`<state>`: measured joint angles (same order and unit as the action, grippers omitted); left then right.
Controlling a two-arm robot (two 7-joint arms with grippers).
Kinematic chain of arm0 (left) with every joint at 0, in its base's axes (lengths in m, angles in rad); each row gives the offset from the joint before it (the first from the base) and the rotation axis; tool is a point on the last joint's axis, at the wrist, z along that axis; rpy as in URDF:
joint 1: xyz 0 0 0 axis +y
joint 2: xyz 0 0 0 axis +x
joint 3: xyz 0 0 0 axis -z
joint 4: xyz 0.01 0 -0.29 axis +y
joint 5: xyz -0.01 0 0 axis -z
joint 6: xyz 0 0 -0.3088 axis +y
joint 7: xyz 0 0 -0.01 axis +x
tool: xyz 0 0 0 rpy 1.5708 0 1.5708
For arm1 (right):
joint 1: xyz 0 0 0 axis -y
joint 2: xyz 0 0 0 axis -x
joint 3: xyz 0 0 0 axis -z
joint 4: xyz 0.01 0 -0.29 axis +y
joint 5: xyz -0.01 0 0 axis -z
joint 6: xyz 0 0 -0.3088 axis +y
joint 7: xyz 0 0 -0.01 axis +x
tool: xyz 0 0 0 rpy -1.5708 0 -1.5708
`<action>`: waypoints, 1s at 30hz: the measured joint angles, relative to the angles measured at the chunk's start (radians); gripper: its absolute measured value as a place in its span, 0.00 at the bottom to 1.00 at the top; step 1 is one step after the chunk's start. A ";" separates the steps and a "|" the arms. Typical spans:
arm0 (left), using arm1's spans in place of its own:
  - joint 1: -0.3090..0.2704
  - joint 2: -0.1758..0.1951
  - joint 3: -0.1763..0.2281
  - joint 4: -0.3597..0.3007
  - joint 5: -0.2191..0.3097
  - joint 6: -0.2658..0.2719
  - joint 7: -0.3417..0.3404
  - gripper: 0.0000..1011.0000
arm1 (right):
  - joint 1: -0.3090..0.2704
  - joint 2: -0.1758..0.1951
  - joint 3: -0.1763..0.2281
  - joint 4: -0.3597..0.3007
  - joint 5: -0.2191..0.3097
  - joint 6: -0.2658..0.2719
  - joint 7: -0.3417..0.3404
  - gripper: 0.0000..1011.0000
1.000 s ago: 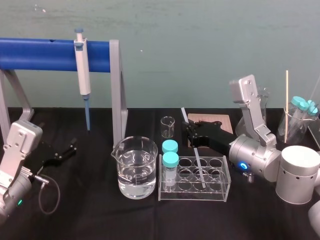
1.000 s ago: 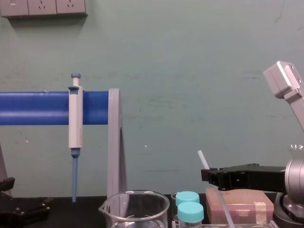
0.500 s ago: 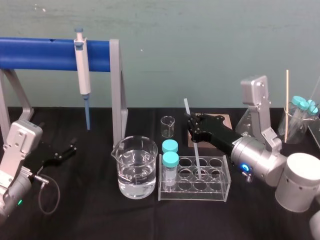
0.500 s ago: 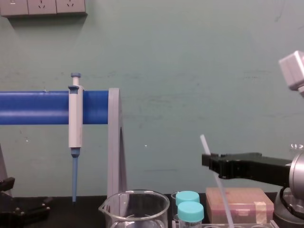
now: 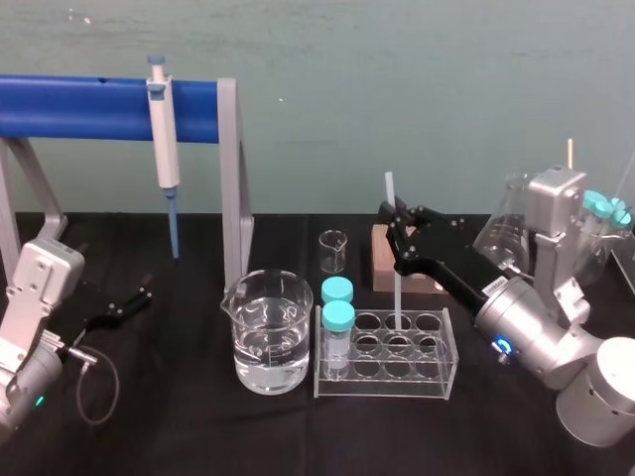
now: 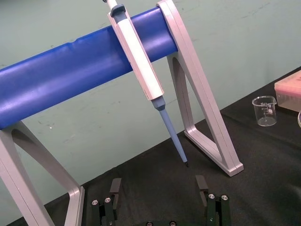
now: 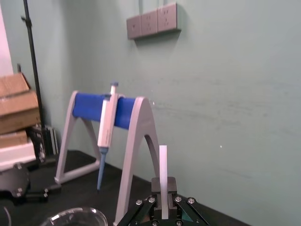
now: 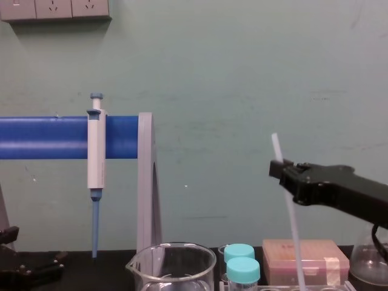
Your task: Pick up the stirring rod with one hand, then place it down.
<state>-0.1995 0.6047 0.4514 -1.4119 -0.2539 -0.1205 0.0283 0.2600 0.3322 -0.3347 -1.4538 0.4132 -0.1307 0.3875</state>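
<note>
Right gripper (image 5: pixel 396 226), centre-right of the head view, clenched on the stirring rod (image 5: pixel 395 278), held nearly upright with its lower end at the clear tube rack (image 5: pixel 397 385); pick-up apparently done, next calling for raising it clear of the rack; left gripper (image 5: pixel 127 300) parked open, lower left.

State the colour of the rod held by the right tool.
Translucent white; the stirring rod shows best in the chest view.
</note>
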 joint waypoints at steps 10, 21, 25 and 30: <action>0.000 0.000 0.000 0.000 0.000 0.000 0.000 0.99 | -0.016 0.006 0.089 -0.115 0.059 0.001 -0.001 0.07; 0.000 0.000 0.000 0.000 0.000 0.000 0.000 0.99 | 0.001 0.025 0.132 -0.155 0.050 -0.012 -0.010 0.07; 0.000 0.000 0.000 0.000 0.000 0.000 0.000 0.99 | 0.004 0.023 0.135 -0.155 0.046 -0.015 -0.013 0.07; 0.000 0.000 0.000 0.000 0.000 0.000 0.000 0.99 | 0.004 0.021 0.137 -0.152 0.043 -0.014 -0.013 0.07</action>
<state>-0.1995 0.6047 0.4514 -1.4120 -0.2539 -0.1205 0.0283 0.2638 0.3529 -0.1981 -1.6060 0.4559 -0.1445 0.3749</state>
